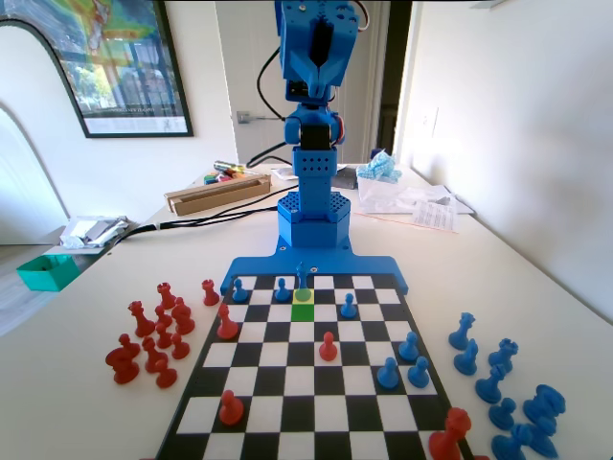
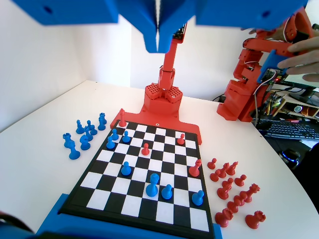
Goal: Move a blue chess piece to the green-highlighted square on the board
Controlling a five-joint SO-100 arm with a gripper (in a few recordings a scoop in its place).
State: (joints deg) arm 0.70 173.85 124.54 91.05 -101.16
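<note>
The slim blue chess piece (image 1: 303,278) with a pointed knob stands on the board's (image 1: 316,414) second row in from the blue rim. The green-highlighted square (image 1: 303,311) lies directly in front of it, bare, one square nearer the fixed camera. In the wrist view the same blue chess piece (image 2: 152,185) stands tallest in the board's (image 2: 134,206) nearest rows. My gripper (image 2: 158,46) hangs high above the board with its jaws pressed together, holding nothing. The blue arm (image 1: 311,115) stands upright behind the board.
Short blue pawns (image 1: 283,287) flank the piece, and more (image 1: 388,372) stand mid-board with red pieces (image 1: 329,345). Several captured red pieces (image 1: 153,335) lie left of the board, blue ones (image 1: 498,383) right. A green tray (image 1: 46,271) and a cardboard box (image 1: 215,192) sit further back.
</note>
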